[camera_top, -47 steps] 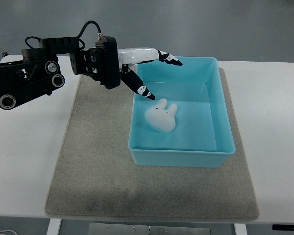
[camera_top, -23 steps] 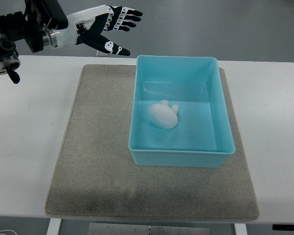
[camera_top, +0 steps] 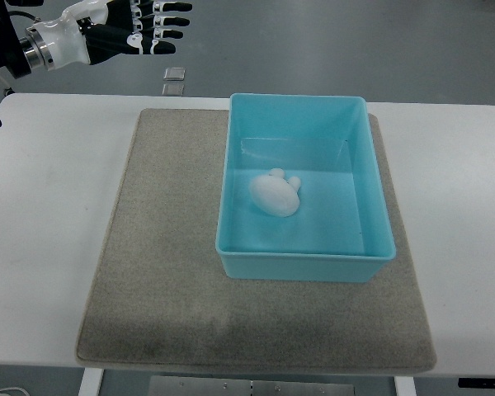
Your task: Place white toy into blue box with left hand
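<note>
A white rabbit-shaped toy (camera_top: 275,194) lies on the floor of the blue box (camera_top: 371,165), left of its middle. The box stands on the grey mat (camera_top: 165,247). My left hand (camera_top: 144,29) is high at the top left corner of the view, beyond the table's far edge and far from the box. Its black and white fingers (camera_top: 167,21) are stretched out straight and hold nothing. The right arm does not show.
The mat lies on a white table (camera_top: 49,214). Two small grey squares (camera_top: 174,80) sit on the floor past the far edge.
My left hand has drawn back from over the box's far left corner, up and to the left, out past the table edge. The toy has settled slightly in the box.
</note>
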{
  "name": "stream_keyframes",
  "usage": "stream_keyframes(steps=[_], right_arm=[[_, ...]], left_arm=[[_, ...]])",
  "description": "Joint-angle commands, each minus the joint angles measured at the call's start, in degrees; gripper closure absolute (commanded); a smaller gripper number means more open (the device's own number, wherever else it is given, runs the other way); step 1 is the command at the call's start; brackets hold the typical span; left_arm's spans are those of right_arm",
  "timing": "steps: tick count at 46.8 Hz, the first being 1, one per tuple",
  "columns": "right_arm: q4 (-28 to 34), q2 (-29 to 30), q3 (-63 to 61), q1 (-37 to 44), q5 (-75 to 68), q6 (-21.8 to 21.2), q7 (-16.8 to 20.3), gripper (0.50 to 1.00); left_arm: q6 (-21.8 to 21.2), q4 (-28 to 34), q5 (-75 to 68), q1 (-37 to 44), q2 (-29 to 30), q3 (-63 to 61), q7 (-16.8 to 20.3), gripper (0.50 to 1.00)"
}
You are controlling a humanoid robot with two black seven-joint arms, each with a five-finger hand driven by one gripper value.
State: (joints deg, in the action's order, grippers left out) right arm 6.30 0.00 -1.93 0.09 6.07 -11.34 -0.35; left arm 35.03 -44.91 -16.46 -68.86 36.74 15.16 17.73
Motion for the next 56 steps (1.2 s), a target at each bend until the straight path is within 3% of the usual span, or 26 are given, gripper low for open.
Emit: stream_keyframes(steps=[1,18,56], right_arm=[[-0.1,0.0,0.0,0.0,0.0,0.0,0.0,0.564],[0.0,0.0,0.0,0.0,0.0,0.0,0.0,0.564],[0.0,0.0,0.0,0.0,0.0,0.0,0.0,0.564]], left_arm=[[0.0,2.7,3.0,0.6,-0.3,0.0,-0.1,0.555],[0.0,12.4,7.4,4.1,-3.2,0.0,-0.1,0.542],[0.0,12.0,18.7,11.2,-5.2,1.3,-0.5,0.534]])
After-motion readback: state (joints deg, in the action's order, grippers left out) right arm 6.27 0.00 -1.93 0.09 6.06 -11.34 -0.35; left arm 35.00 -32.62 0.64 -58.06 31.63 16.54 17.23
